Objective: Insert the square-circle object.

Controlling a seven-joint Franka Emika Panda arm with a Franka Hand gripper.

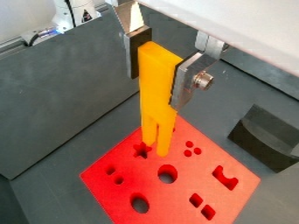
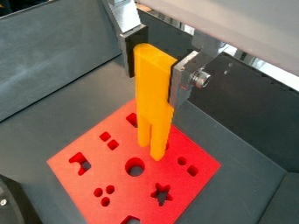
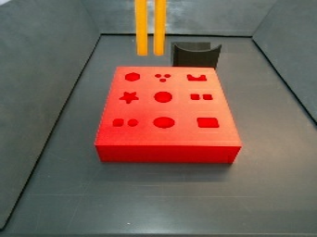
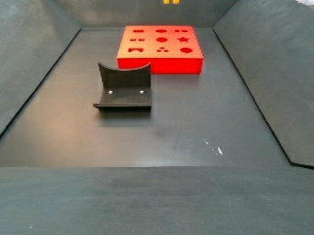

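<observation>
My gripper (image 1: 158,72) is shut on the flat upper body of the square-circle object (image 1: 156,101), a tall orange-yellow piece with two long prongs. It hangs upright, prongs down, above the red block with shaped holes (image 1: 193,179). In both wrist views the silver fingers (image 2: 187,74) clamp its sides. It also shows in a wrist view (image 2: 152,96) over the block (image 2: 128,185). In a side view only the prongs (image 3: 150,28) show, well above the block (image 3: 168,153). In a side view (image 4: 171,2) only their tips show beyond the block (image 4: 160,62).
The dark grey curved holder (image 3: 196,54) stands on the floor just beyond the block's far edge, also seen in a side view (image 4: 123,87) and a wrist view (image 1: 267,136). Grey walls enclose the floor on all sides.
</observation>
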